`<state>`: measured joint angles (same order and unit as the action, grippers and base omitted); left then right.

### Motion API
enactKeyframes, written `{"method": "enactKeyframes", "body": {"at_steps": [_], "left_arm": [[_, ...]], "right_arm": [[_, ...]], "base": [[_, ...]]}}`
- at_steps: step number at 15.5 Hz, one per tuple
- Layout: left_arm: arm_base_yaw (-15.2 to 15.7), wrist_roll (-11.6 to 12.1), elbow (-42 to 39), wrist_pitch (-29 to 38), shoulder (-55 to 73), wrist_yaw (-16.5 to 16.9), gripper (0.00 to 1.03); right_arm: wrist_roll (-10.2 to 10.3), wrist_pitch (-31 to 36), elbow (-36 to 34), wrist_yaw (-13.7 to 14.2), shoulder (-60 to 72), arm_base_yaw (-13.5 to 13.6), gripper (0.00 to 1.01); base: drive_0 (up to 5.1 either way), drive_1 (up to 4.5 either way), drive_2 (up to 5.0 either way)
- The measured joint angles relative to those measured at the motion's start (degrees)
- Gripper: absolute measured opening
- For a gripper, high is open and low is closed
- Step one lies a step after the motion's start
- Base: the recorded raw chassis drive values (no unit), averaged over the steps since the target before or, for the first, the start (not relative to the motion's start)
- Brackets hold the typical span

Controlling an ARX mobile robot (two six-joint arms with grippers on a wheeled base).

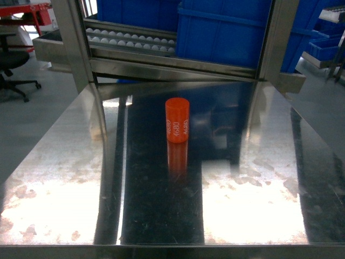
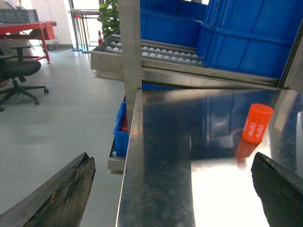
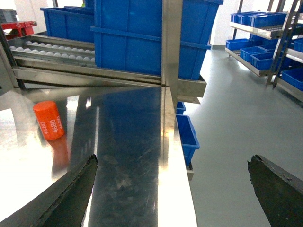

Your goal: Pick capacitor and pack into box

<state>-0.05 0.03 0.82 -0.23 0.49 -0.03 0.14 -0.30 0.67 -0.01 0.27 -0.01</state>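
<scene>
Orange capacitor (image 1: 177,120) stands upright on the steel table (image 1: 64,162), roughly mid-width and toward the far half, white "4680" printed down its side; its reflection runs toward the near edge on the polished top. Nothing touches it. Beyond the far edge, a steel rack frame (image 1: 75,43) carries a roller track with white rollers (image 1: 129,39) and big blue bins (image 1: 226,32) resting above it. Head view shows neither arm. Left wrist view: the left gripper (image 2: 173,189) hangs at the table's left edge with its jaws set wide, one dark worn fingertip (image 2: 61,194) out over the floor, the other at the right border over the tabletop; the capacitor sits well apart, farther in and to the right, between the jaws' line of sight but not between the fingers themselves. Right wrist view: the right gripper (image 3: 173,189) is likewise spread wide at the table's right edge, one finger over the steel, the other over the grey floor; the capacitor is far-left in that view, well apart. More blue bins on shelving (image 3: 265,33) stand far right; an office chair (image 2: 19,71) and a red frame (image 2: 28,28) sit far left on the floor. A small blue bin (image 3: 187,137) hangs under the right table edge.
</scene>
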Motion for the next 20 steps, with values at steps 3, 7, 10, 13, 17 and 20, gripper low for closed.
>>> {"method": "enactKeyframes", "body": {"at_steps": [3, 7, 10, 13, 17, 20], "left_arm": [[0.0, 0.0, 0.0, 0.0, 0.0, 0.0, 0.98], [0.0, 0.0, 0.0, 0.0, 0.0, 0.0, 0.98], [-3.76, -2.21, 0.96, 1.27, 6.97, -5.68, 0.98], [-10.01, -2.91, 5.51, 24.48, 32.72, -7.21, 0.98], [-18.16, -1.62, 26.67, 51.08, 74.55, -5.84, 0.98], [-22.53, -1.27, 44.09, 51.23, 98.07, -5.68, 0.98]], "right_arm": [[0.02, 0.0, 0.0, 0.0, 0.0, 0.0, 0.98], [0.02, 0.0, 0.0, 0.0, 0.0, 0.0, 0.98], [0.02, 0.0, 0.0, 0.02, 0.0, 0.0, 0.98], [0.0, 0.02, 0.0, 0.0, 0.0, -0.02, 0.98], [0.0, 0.0, 0.0, 0.0, 0.0, 0.0, 0.98], [0.02, 0.0, 0.0, 0.0, 0.0, 0.0, 0.98]], "base": [[0.0, 0.0, 0.0], [0.0, 0.0, 0.0], [0.0, 0.0, 0.0], [0.0, 0.0, 0.0], [0.0, 0.0, 0.0], [0.0, 0.0, 0.0]]}}
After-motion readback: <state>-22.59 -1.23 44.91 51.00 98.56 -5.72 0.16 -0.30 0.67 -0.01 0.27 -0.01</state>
